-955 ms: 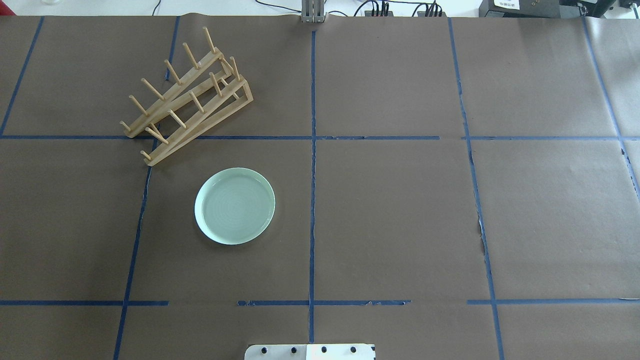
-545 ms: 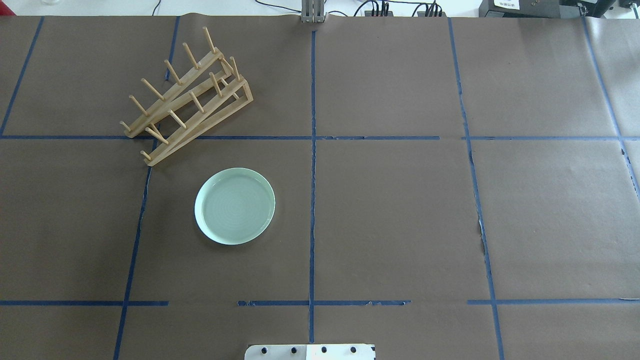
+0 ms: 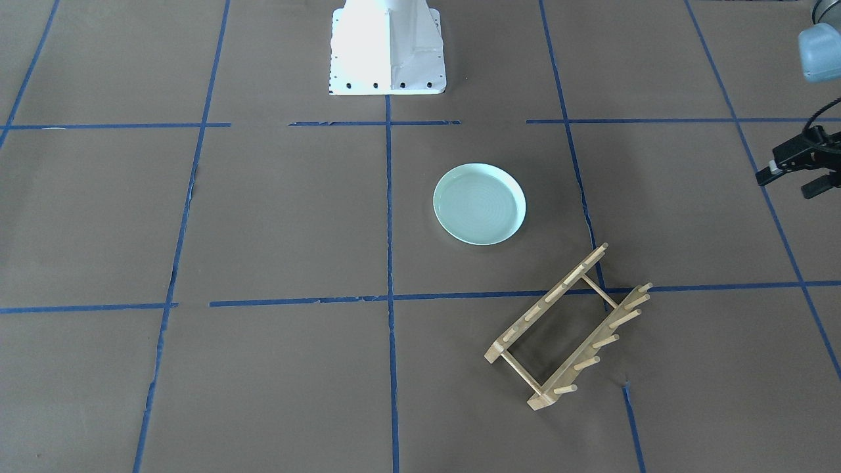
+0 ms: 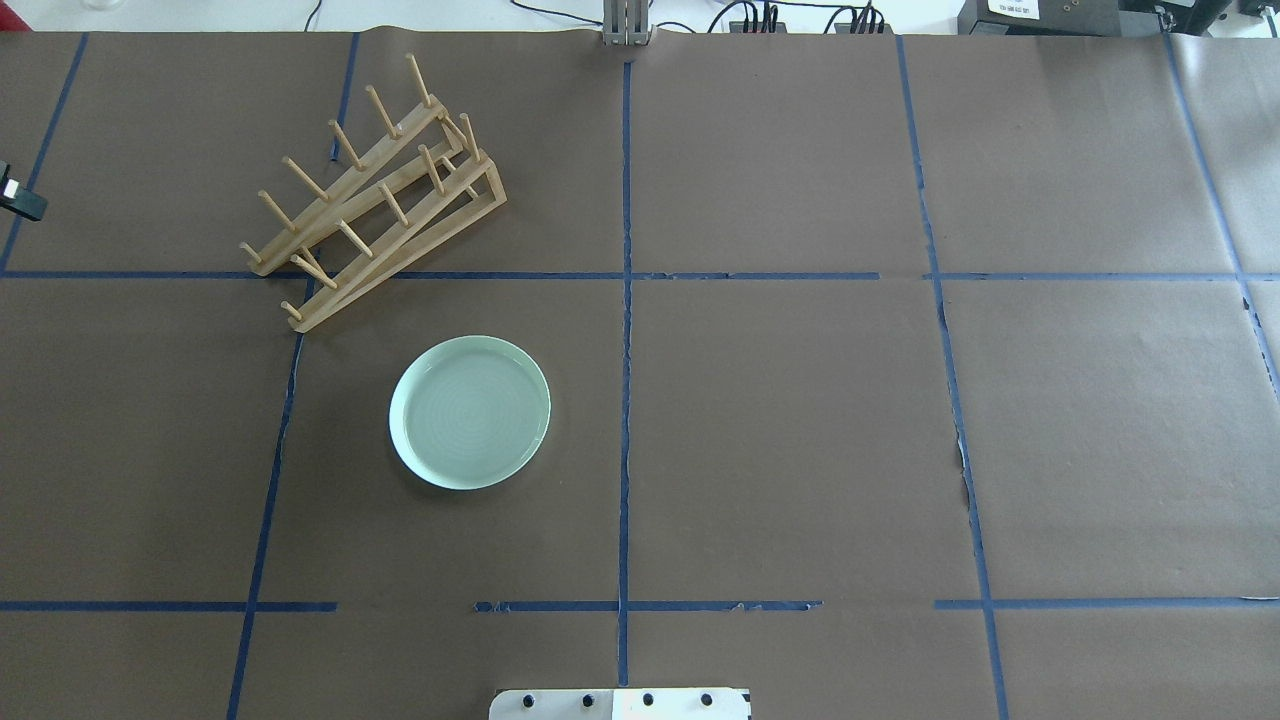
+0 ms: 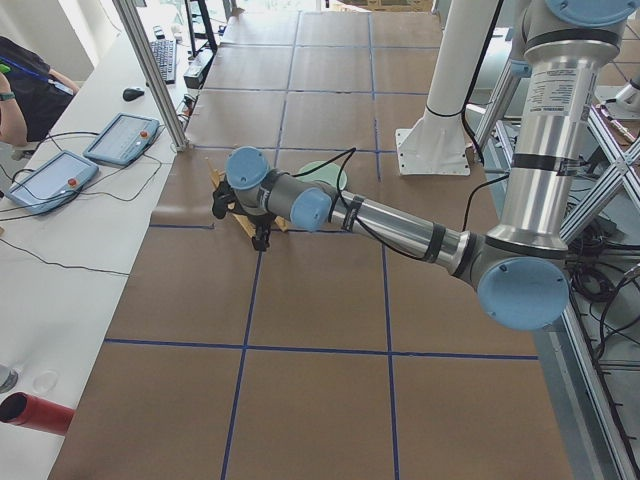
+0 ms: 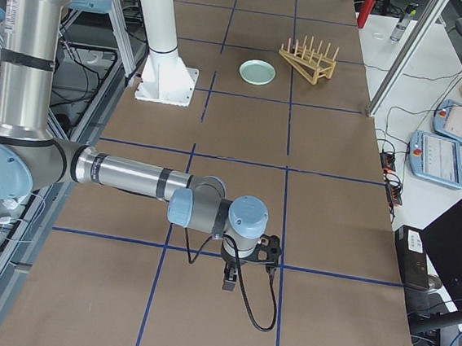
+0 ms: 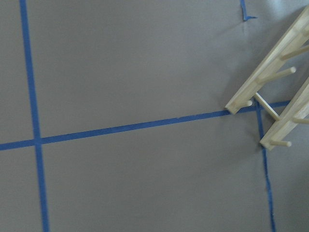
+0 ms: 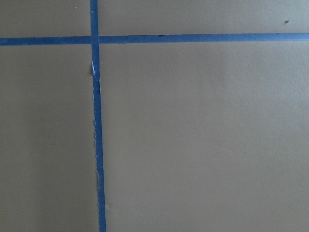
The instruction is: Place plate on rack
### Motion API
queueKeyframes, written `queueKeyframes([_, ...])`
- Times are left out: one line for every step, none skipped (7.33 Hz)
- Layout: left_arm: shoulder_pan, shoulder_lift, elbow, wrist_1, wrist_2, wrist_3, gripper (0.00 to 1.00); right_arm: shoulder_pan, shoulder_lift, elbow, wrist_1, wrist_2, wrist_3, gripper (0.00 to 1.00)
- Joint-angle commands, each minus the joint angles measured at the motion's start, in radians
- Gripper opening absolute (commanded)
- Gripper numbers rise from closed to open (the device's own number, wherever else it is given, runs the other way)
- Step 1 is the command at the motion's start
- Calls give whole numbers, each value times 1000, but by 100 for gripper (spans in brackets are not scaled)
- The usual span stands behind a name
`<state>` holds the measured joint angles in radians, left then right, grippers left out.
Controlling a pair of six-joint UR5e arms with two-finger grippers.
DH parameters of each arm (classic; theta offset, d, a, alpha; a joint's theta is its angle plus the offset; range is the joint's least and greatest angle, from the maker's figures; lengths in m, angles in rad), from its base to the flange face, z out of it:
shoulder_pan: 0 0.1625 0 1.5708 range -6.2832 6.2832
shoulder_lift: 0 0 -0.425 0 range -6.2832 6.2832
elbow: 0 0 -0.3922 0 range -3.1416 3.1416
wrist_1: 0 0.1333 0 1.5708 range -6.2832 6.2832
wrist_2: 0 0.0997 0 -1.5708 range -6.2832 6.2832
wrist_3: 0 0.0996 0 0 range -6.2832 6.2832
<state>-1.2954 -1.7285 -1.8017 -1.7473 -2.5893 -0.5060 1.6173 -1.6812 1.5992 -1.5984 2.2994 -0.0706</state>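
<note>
The plate (image 4: 469, 412) is lying flat left of the desk's middle, with the rack (image 4: 375, 195) nearer the far left corner. The left tool (image 3: 787, 180) is hovering at the left edge, wide open and empty. It should be approaching the plate's rim low.

On your tabletop (image 4: 800, 420): brown paper, blue tape grid (image 4: 626, 400). On your side bench (image 5: 95, 215): two tablets (image 5: 122, 137), keyboard (image 5: 163, 60), mouse (image 5: 134, 94). Red tube (image 5: 35, 413), near corner.
</note>
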Motion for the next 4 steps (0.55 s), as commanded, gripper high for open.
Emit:
queueKeyframes([150,-188,-16,-58,49,-328,100,0,0,1,0,0,0,100])
queueKeyframes([256,-277,-11,-60,183,-535,100,-1,0,1,0,0,0,100])
queueKeyframes([351,-325,-13,-54,328,-634,100,1,0,1,0,0,0,100])
queueKeyframes([452,-395,17,-35,456,-732,100,1,0,1,0,0,0,100])
